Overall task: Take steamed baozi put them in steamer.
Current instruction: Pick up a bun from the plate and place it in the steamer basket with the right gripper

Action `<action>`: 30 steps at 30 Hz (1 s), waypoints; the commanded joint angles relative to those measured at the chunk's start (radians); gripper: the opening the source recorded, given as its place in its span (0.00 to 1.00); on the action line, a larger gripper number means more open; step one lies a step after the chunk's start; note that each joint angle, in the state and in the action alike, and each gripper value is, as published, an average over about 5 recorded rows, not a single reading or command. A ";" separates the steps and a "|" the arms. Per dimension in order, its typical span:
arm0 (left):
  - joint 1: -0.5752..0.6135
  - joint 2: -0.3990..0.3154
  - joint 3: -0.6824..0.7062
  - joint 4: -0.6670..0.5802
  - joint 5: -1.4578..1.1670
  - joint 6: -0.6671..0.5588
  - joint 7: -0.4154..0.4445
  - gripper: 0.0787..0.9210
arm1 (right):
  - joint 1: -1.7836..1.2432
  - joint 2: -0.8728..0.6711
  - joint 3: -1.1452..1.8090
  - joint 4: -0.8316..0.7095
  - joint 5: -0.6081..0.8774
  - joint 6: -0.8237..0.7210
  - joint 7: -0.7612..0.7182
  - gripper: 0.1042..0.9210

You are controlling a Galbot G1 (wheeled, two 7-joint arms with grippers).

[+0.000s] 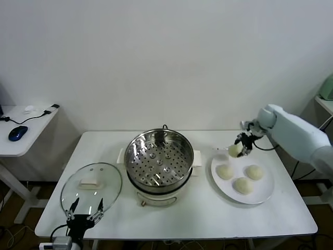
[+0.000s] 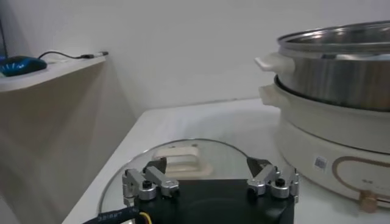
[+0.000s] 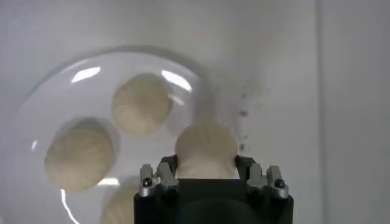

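Observation:
My right gripper (image 1: 238, 148) is shut on one cream-white baozi (image 1: 234, 150) and holds it above the far left edge of the white plate (image 1: 265, 194). In the right wrist view the held baozi (image 3: 206, 148) sits between the fingers. Three baozi stay on the plate: one (image 1: 225, 171), one (image 1: 254, 172) and one (image 1: 243, 185). The steel steamer (image 1: 157, 159) with its perforated tray stands at the table's middle, left of the plate, with nothing in it. My left gripper (image 1: 84, 210) is open and parked at the front left, by the glass lid.
A round glass lid (image 1: 91, 187) with a cream handle lies left of the steamer; it also shows in the left wrist view (image 2: 183, 159). The steamer's white base (image 2: 329, 143) rises close beside it. A side desk with a blue mouse (image 1: 17, 133) stands far left.

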 commanded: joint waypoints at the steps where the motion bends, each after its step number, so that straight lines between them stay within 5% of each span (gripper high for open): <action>1: 0.007 -0.002 0.012 -0.009 0.013 -0.004 -0.001 0.88 | 0.391 0.062 -0.247 0.299 0.236 0.067 -0.025 0.66; 6: 0.016 -0.003 0.022 -0.014 0.025 -0.008 -0.003 0.88 | 0.476 0.211 -0.303 0.542 0.214 0.199 -0.008 0.66; 10: 0.019 -0.004 0.027 -0.018 0.031 -0.010 -0.005 0.88 | 0.400 0.292 -0.316 0.575 0.036 0.373 0.023 0.66; 21: 0.022 -0.003 0.033 -0.024 0.043 -0.016 -0.007 0.88 | -0.025 0.413 -0.111 0.058 -0.521 0.638 0.121 0.66; 30: 0.016 -0.002 0.036 -0.008 0.041 -0.021 -0.014 0.88 | -0.149 0.514 -0.007 -0.206 -0.569 0.693 0.174 0.66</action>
